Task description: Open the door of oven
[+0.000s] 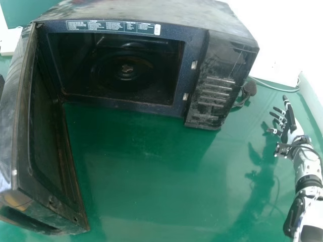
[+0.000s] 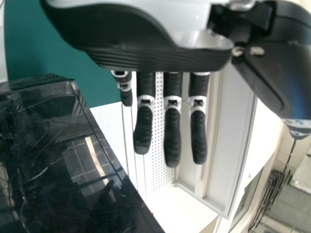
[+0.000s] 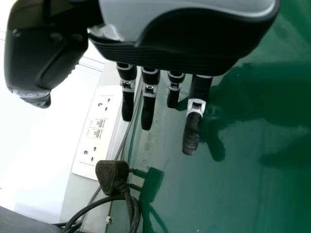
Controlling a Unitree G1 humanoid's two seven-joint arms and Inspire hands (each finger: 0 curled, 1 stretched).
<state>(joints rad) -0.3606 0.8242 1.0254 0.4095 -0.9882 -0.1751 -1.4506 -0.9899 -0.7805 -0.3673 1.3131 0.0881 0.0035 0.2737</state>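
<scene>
Free lane over counter [image 1: 136, 171] between swung-out oven door [image 1: 45, 126] and right robot hand [image 1: 292, 130]. Cavity [image 1: 121, 65] passable from front; door obstructs its left side, control-panel column [image 1: 214, 85] its right. Plug [image 3: 111, 175] and cable [image 3: 129, 206] obstruct near socket panel [image 3: 97, 131].

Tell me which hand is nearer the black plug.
The right hand, with the plug in its wrist view; the left hand is beside the glossy oven.
</scene>
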